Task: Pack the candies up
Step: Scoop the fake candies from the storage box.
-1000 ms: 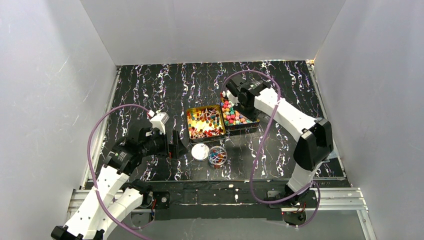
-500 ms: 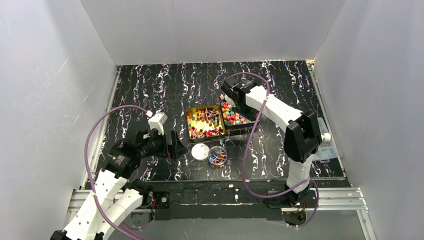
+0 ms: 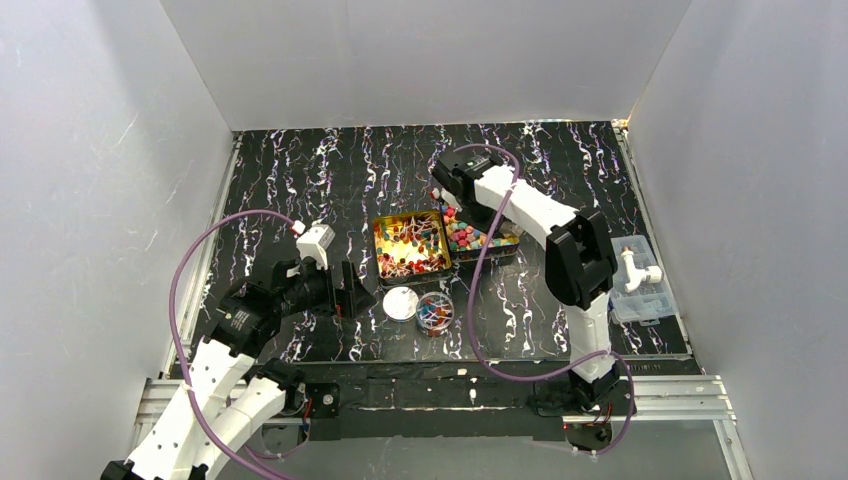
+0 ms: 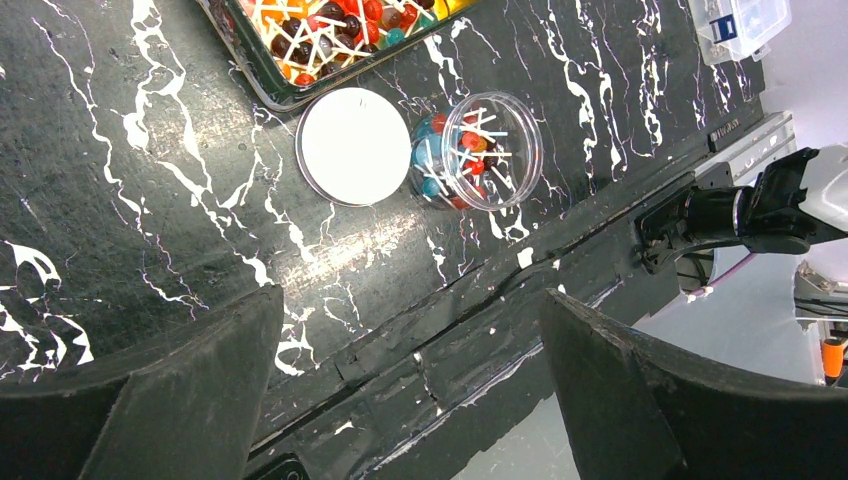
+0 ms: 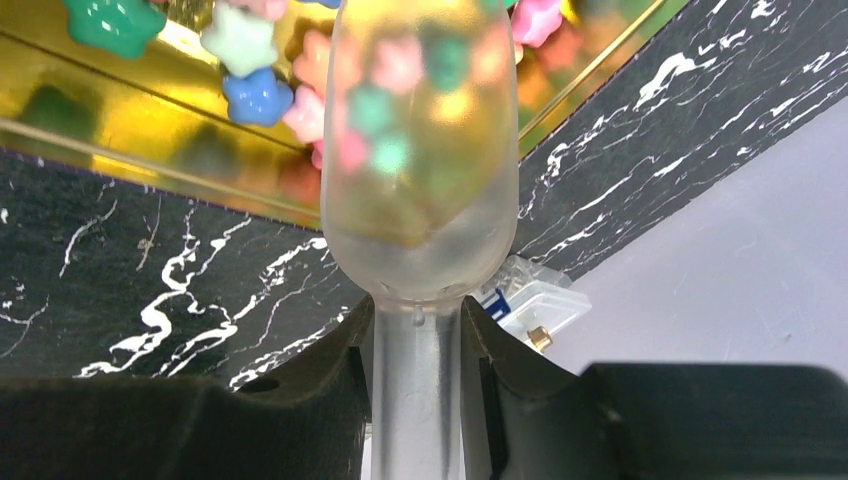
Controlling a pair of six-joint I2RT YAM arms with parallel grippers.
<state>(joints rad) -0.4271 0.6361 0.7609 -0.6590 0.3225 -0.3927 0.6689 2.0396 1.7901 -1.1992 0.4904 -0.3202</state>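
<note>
My right gripper (image 5: 417, 370) is shut on the handle of a clear scoop (image 5: 420, 150) that is empty. It hangs over the far left corner of the right gold tin (image 3: 495, 245), which holds star-shaped candies (image 5: 250, 95). The left gold tin (image 3: 411, 247) holds red, blue and white thin candies (image 4: 330, 40). A small clear jar (image 4: 476, 150) with some of those candies stands uncovered, its white lid (image 4: 354, 146) flat beside it. My left gripper (image 4: 410, 330) is open and empty, just left of the lid (image 3: 400, 302).
A clear plastic parts box (image 3: 640, 285) sits by the right table edge, behind the right arm's elbow. Purple cables loop over both arms. White walls enclose the black marbled table (image 3: 300, 180) on three sides.
The right arm has swung left, carrying the scoop towards the far left corner of the right tin and uncovering the clear box. The left arm shifted slightly early on, then stayed still.
</note>
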